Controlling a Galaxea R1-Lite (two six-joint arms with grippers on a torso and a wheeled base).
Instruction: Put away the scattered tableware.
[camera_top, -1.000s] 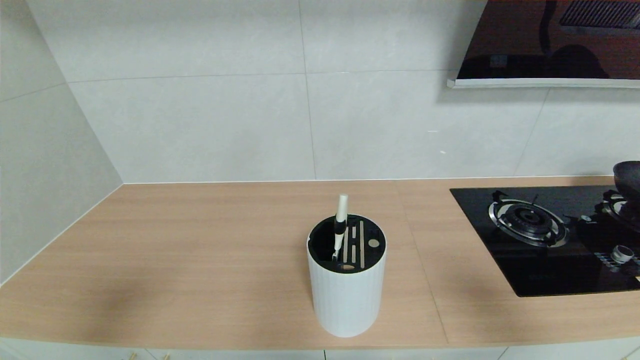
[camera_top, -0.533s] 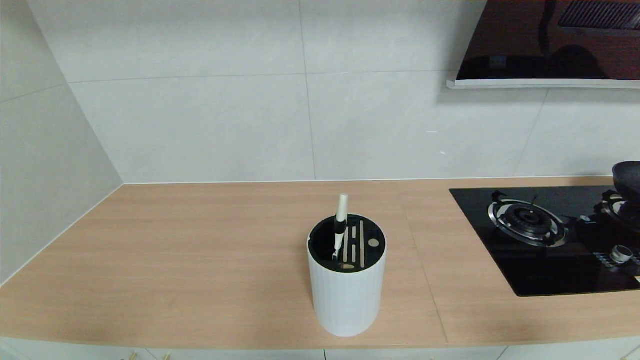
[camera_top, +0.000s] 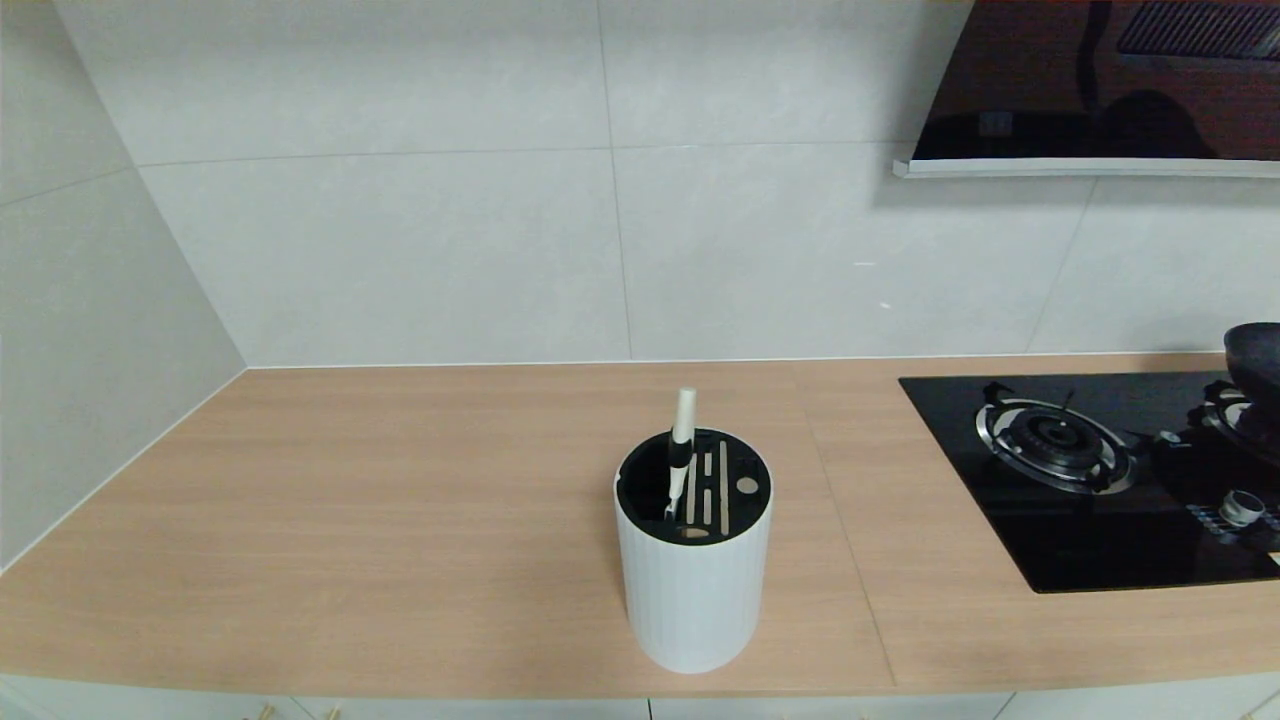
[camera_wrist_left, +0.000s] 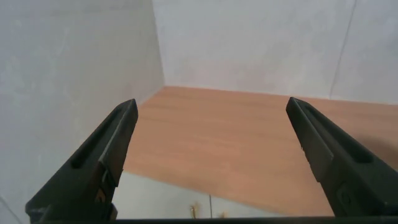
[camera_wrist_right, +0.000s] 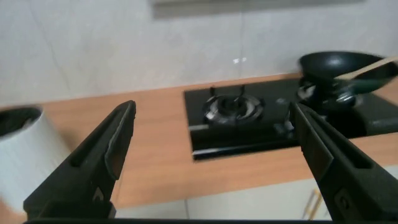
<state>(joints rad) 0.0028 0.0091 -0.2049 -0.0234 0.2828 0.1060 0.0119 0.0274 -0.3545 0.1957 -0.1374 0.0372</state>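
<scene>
Since both grippers hang empty, there's no load on either: left gripper (camera_wrist_left: 211, 107) fingers spread wide over the worktop (camera_top: 400, 520) edge near the corner, right gripper (camera_wrist_right: 212, 109) fingers likewise wide apart, facing the hob (camera_wrist_right: 239, 118).

Task's thing: one utensil (camera_top: 682, 430), white handle with a black band, standing nearly upright in the open compartment on the left side of the white holder (camera_top: 694, 590), near the worktop's front edge. Working end is sunk inside; can't tell what type it is.

Handling, my read:
- slim, stiff, light; low grip force is enough
- handle looks smooth, so likely slippery; pinch across the white part above the rim, not the tip
- holder is tall, ribbed and rigid; side pull on the handle could tip it

A pale stick (camera_wrist_right: 373, 64) rests in the pan (camera_wrist_right: 339, 65) on the hob; can't identify it.

Labels: no readable writing on utensil or holder.
</scene>
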